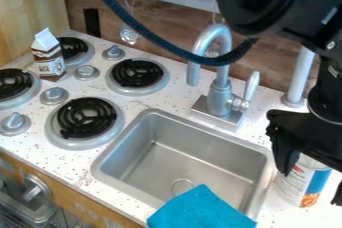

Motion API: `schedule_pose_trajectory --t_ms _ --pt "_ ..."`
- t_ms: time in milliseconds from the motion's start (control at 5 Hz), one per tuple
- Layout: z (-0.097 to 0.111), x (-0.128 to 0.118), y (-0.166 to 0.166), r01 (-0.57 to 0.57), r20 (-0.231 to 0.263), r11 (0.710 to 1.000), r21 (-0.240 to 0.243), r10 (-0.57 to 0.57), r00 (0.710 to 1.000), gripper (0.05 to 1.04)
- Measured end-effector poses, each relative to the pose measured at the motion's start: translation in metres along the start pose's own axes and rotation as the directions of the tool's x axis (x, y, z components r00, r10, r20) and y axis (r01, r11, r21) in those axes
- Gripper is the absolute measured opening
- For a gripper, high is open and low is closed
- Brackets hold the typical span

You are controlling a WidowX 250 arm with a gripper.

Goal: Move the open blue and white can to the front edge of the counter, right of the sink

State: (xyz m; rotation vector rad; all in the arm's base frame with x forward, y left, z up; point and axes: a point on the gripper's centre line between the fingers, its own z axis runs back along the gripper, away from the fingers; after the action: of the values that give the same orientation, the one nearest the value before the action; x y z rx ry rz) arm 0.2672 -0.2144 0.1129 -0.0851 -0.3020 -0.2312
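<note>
A speckled white counter [157,103] spans the scene, its near and right parts cut off. A black robot arm [257,2] enters from the far right, its cable [143,31] curving across the faucet. Set into the counter is a rectangular metal sink [194,158]; its round drain [182,187] is partly covered. To the left are four black coil burners [85,117], one cut off by the left edge, the far one partly hidden. An oven front [30,199] at the near left is also cut off.

The black gripper [310,188] hangs at the right, partly out of frame. Its two fingers stand apart at the can; whether either one touches it cannot be told. A silver faucet [219,92] rises on the sink's far side. A bright blue cloth [200,209] lies over the sink's near edge, its lower part cut off.

The white, blue and red can [304,184] stands on the counter just right of the sink, its top mostly hidden by the gripper. A small brown and white carton [49,57] stands at the far left, before a burner. Smallest are four silver knobs [54,95] among the burners.
</note>
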Motion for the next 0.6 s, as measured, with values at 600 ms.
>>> schedule_pose_trajectory --t_ms 600 --pt "-0.067 0.049 -0.005 -0.022 -0.023 0.998 0.063 0.023 0.999 0.999"
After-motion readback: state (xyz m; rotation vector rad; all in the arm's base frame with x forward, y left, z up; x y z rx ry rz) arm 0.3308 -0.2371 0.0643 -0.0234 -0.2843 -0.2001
